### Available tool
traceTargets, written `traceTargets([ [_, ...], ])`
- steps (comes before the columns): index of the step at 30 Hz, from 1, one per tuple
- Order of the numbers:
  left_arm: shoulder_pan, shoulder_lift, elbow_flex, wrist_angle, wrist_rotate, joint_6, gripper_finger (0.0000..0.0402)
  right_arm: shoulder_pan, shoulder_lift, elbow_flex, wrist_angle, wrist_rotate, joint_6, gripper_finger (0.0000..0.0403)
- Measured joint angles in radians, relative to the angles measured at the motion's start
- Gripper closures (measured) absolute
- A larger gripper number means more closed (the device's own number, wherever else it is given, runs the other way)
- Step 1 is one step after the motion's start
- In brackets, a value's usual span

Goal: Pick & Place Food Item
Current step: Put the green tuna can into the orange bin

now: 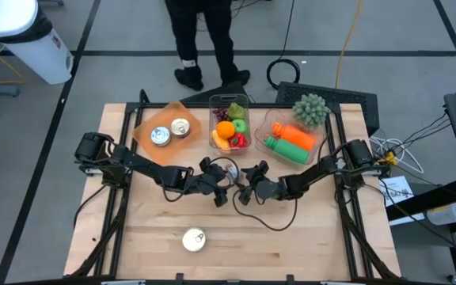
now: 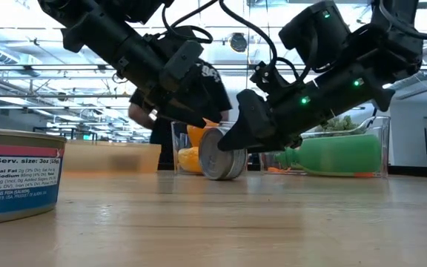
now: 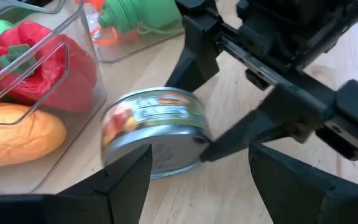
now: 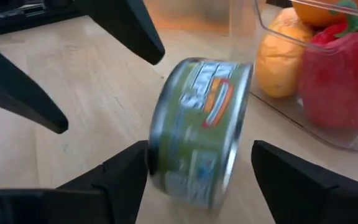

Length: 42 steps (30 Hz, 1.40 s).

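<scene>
Both arms met at a tipped tin, mid-desk!
The tin (image 1: pixel 226 171) sat on edge near the far-edge bins; left end effector (image 1: pixel 214 190) and right end effector (image 1: pixel 246 188) flanked it, fingers wide. Next, I judged, one must close.

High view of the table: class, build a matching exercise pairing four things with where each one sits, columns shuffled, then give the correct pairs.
Things:
1. tilted can
2. two cans
3. green bottle
4. lone can

Places:
A. in the clear right bin, beside the orange bottle
B. on the orange tray at the back left
C. alone on the table near the front edge
D. between the left end effector and the right end effector, before the middle bin

Pairs: 1-D, 2-B, 3-A, 4-C
</scene>
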Motion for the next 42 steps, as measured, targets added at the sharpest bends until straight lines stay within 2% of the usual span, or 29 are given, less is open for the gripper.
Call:
traceTargets([
  [7, 0.0, 0.0, 0.0, 0.0, 0.0, 0.0, 0.0126, -0.004, 0.0, 0.0, 0.0, -0.001, -0.033, 0.0171],
  [17, 0.0, 0.0, 0.0, 0.0, 0.0, 0.001, 0.0146, -0.024, 0.0, 0.0, -0.002, -0.002, -0.091, 0.0277],
  [21, 0.0, 0.0, 0.0, 0.0, 0.0, 0.001, 0.0148, -0.023, 0.0, 0.0, -0.005, -0.001, -0.121, 0.0275],
  [25, 0.0, 0.0, 0.0, -0.016, 0.001, 0.007, 0.0143, -0.023, -0.001, 0.0, -0.029, -0.001, -0.121, 0.0253],
  [28, 0.0, 0.0, 0.0, -0.047, 0.001, 0.009, 0.0145, -0.015, -0.002, 0.0, -0.05, -0.015, -0.121, 0.0261],
  [30, 0.0, 0.0, 0.0, -0.072, 0.001, 0.01, 0.0149, -0.008, -0.002, 0.0, -0.054, -0.067, -0.123, 0.0277],
  [33, 0.0, 0.0, -0.001, -0.102, 0.008, 0.007, 0.0156, 0.007, 0.001, -0.001, -0.069, -0.206, -0.131, 0.0313],
  [39, 0.0, 0.0, -0.001, -0.143, 0.116, 0.014, 0.0169, 0.024, -0.001, -0.001, -0.096, -0.409, -0.152, 0.0393],
  [42, -0.001, 0.0, -0.001, -0.164, 0.173, 0.014, 0.0175, 0.025, -0.001, -0.001, -0.098, -0.542, -0.166, 0.0394],
])
